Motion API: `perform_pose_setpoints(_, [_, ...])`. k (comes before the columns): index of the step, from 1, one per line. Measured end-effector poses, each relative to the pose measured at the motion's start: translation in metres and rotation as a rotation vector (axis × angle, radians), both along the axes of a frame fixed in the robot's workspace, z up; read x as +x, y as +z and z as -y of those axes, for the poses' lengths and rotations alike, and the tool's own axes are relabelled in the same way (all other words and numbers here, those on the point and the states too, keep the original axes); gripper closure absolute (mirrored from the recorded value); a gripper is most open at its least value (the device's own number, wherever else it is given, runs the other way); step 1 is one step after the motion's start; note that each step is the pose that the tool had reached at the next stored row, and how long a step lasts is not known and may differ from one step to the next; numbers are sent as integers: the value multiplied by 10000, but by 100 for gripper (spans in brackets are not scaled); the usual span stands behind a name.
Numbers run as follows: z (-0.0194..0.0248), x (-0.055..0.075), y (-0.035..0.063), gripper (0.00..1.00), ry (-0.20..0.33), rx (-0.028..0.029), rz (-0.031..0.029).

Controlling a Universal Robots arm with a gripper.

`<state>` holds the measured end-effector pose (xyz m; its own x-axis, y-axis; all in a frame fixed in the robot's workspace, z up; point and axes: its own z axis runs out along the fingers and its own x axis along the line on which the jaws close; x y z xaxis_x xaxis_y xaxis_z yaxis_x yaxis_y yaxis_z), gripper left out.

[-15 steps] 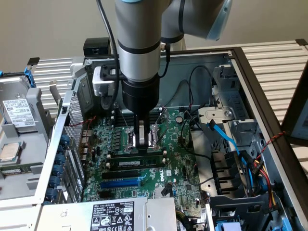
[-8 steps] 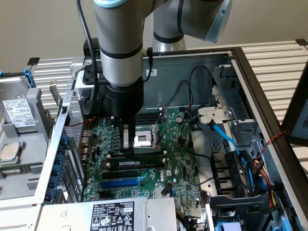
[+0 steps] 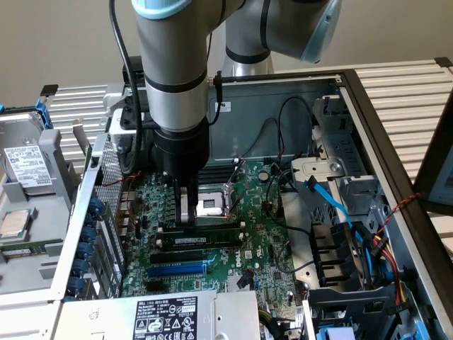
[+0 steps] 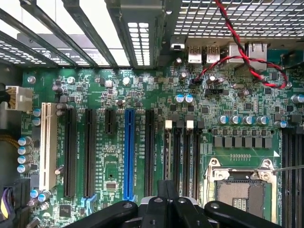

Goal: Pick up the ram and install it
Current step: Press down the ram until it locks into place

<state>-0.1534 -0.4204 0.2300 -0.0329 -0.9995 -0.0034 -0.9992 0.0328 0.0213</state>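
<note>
Fingers (image 4: 167,202) are clenched shut right over the memory slots (image 4: 183,154), nothing visibly gripped. The ram (image 3: 202,240) sits in a slot just below them; blue expansion slot (image 4: 128,154) alongside.

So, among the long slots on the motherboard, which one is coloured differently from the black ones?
The blue expansion slot. Its neighbours on both sides are black, and one white slot stands near the board's edge.

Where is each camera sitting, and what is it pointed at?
Exterior view: off the arm, above and to one side, looking down into the open computer case at the green circuit board; the grey arm shows, its claw down by a memory stick.
Wrist view: on the wrist, looking straight down at the board; the black claw shows at the edge.
Shared: the board, the blue slot, the silver processor socket.
</note>
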Motion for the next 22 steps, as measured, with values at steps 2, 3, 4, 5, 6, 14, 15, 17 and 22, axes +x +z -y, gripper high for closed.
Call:
perform_pose_setpoints(2, [1, -1, -15, 90, 0, 2, -5])
perform_pose_setpoints(3, [1, -1, -23, 90, 1, 0, -8])
perform_pose_setpoints(4, [1, -1, -33, 90, 0, 2, -10])
perform_pose_setpoints(5, [1, -1, -43, 90, 0, 2, -7])
perform_pose_setpoints(6, [1, -1, -51, 90, 0, 4, -4])
perform_pose_setpoints(14, [30, 171, 232, 90, 0, 50, -28])
perform_pose_setpoints(15, [30, 212, 261, 90, 1, 49, -38])
perform_pose_setpoints(17, [31, 299, 285, 90, 0, 51, -53])
perform_pose_setpoints(22, [33, 322, 285, 90, -1, 86, -58])
